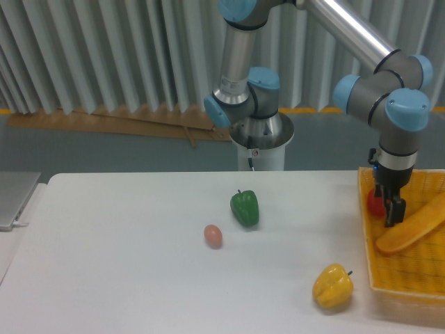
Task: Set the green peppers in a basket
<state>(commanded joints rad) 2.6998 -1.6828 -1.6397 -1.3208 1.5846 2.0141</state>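
Observation:
A glossy dark-green pepper (pixel 245 207) with a short stem lies on the white table near the middle, far from the arm's tool. The yellow-orange mesh basket (pixel 410 268) sits at the right edge of the table. My gripper (pixel 391 209) hangs over the basket's far-left part, just in front of a red pepper (pixel 375 203) lying in the basket. Its fingers point down and look close together; whether they grip anything I cannot make out.
A yellow pepper (pixel 332 285) rests on the table just left of the basket's front corner. A small pinkish egg-shaped item (pixel 213 235) lies left of the green pepper. An orange baguette-like item (pixel 414 226) lies in the basket. The arm's base (pixel 257 142) stands behind the table.

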